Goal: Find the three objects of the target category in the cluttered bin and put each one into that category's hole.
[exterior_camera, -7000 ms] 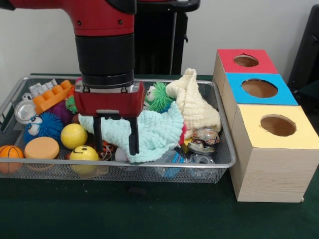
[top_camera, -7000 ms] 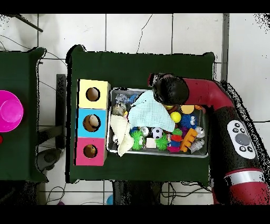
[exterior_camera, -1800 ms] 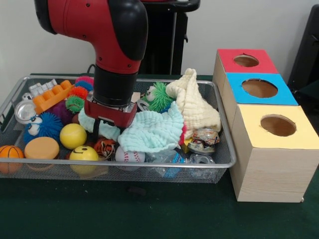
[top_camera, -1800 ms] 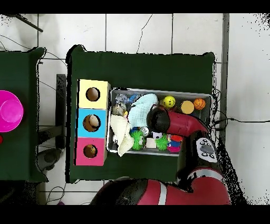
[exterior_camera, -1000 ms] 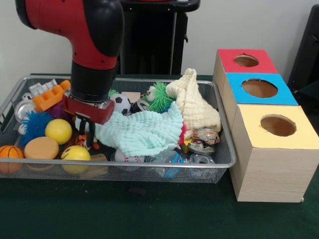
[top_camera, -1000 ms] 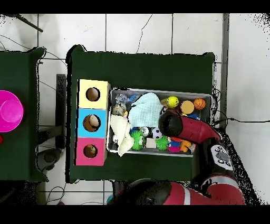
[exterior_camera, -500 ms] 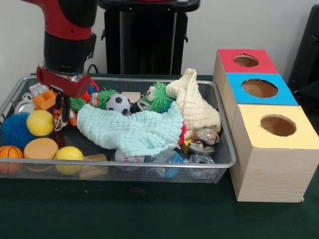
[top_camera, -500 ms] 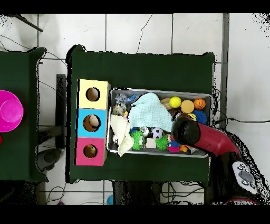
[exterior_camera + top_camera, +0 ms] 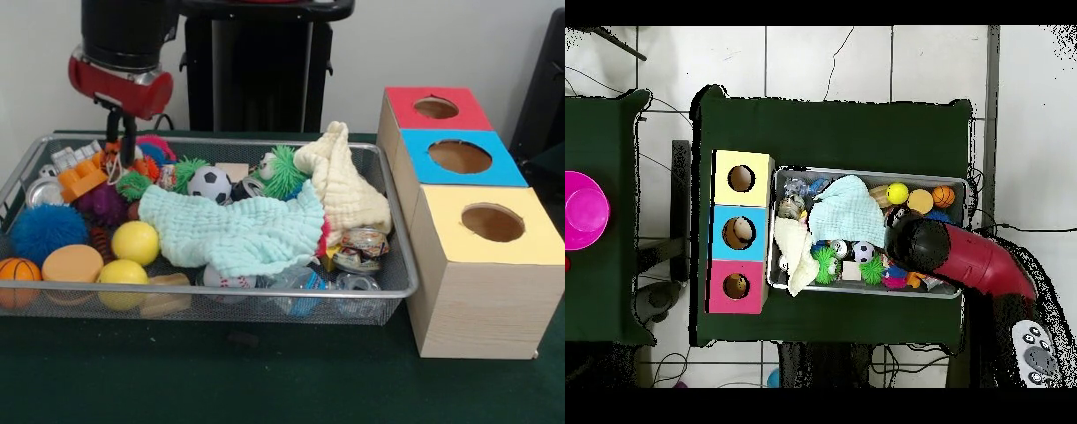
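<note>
The hand (image 9: 121, 146) hung above the bin's (image 9: 265, 291) end far from the boxes, apparently clenched on a small orange striped toy (image 9: 110, 157), which looked light, rather soft and best pinched across its middle; I counted three box holes (image 9: 460, 156), two cloths (image 9: 238, 234), two yellow balls (image 9: 135, 241) and one basketball (image 9: 18, 269).

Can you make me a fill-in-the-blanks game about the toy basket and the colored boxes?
1. The box nearest the camera in the front view has a ____ top.
2. The soccer ball is black and ____.
3. The mint cloth lies in the wire ____.
4. Each box top has one round ____.

Missing words: yellow; white; basket; hole
</note>
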Tool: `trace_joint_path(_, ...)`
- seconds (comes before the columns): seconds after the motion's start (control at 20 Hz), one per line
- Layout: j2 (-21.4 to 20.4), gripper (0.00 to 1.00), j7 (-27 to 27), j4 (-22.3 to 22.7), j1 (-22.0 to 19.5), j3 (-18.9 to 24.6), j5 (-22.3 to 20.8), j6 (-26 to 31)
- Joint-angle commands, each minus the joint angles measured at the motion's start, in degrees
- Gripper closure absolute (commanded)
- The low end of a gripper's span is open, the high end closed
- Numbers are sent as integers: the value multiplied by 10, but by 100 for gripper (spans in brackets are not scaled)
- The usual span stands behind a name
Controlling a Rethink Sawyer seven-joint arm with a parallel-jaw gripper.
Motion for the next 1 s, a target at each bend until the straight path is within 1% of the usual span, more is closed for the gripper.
trace_joint_path(0.05,14,100,70,0,34,44,27,45)
trace_joint_path(0.1,22,100,73,0,36,43,27,38)
trace_joint_path(0.2,24,100,74,2,41,40,32,39)
trace_joint_path(0.45,19,100,77,-2,58,33,45,54)
trace_joint_path(0.6,7,100,69,-13,62,31,53,85)
trace_joint_path(0.7,-12,100,64,-15,68,28,59,113)
trace_joint_path(1.0,-26,100,59,-23,73,24,66,153)
